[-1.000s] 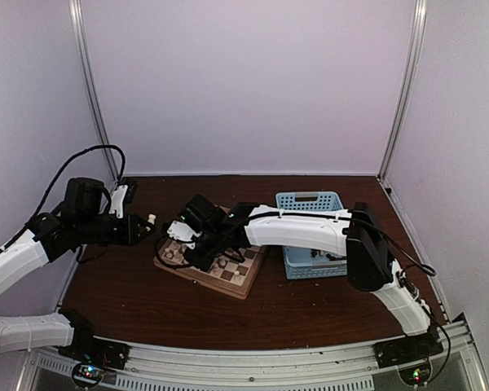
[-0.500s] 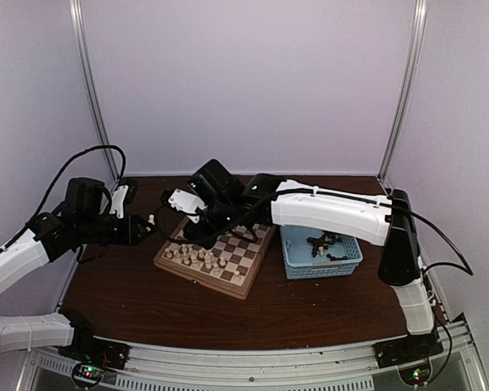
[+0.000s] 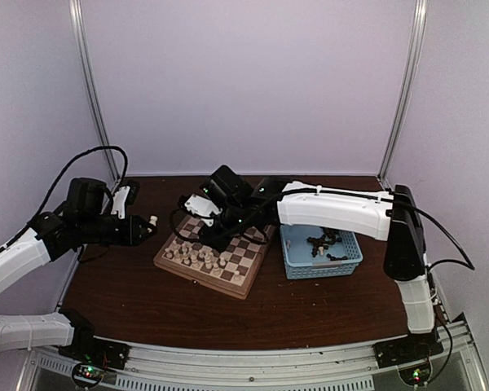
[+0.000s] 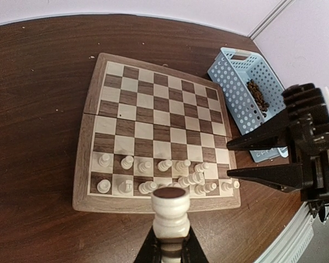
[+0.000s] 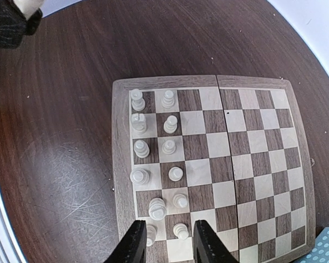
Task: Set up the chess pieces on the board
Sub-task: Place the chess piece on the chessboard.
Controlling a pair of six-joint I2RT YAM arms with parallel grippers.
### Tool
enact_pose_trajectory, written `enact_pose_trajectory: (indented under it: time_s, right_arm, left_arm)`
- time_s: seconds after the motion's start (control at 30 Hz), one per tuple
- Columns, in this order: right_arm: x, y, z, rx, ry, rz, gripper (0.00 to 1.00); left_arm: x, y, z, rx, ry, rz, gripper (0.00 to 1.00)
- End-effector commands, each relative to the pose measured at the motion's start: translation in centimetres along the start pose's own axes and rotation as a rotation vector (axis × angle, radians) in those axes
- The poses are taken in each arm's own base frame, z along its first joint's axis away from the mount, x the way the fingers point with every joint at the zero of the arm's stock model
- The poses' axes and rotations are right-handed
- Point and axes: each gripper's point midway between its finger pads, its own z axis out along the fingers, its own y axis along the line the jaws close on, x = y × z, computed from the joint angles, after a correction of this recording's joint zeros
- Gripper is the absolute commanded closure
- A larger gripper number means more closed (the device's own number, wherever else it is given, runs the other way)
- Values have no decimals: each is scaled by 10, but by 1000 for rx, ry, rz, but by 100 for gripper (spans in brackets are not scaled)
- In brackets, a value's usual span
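Left pincer (image 4: 170, 247) grips cream piece (image 4: 170, 211); right pincer (image 5: 164, 241) gapes over board (image 5: 252, 153).

Both arms are built alike — smooth white shells on the long links, bulky black housings at the joints. A black cable (image 3: 75, 160) loops above the left arm (image 3: 12, 262); another hangs beside the right arm (image 3: 334, 213). Small green and red lights glow on each base (image 3: 88, 373). The left tool (image 4: 171, 244) and right tool (image 5: 167, 244) have matte black, tapered fingers.
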Motion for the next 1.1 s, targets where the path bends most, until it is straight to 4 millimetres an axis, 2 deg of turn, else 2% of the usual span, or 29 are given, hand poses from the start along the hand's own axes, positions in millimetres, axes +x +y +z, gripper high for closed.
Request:
enact_pose_trajectory:
  time_s: [0.0,0.33,0.83,1.07]
  right_arm:
    - [15,2,20,-16,41,22,67]
    - [33,6,44,-30,95,19,67]
    - [44,7,52,-31,126,9,70]
    - [46,6,56,-30,136,6,76]
  left_arm:
    - [-15,-6,-4,26,-43,12,100]
    - [-13,-6,-2,28,-35,10,100]
    - [-11,-5,-1,24,-31,8,100]
    - [-11,-5,-2,24,-31,8,100]
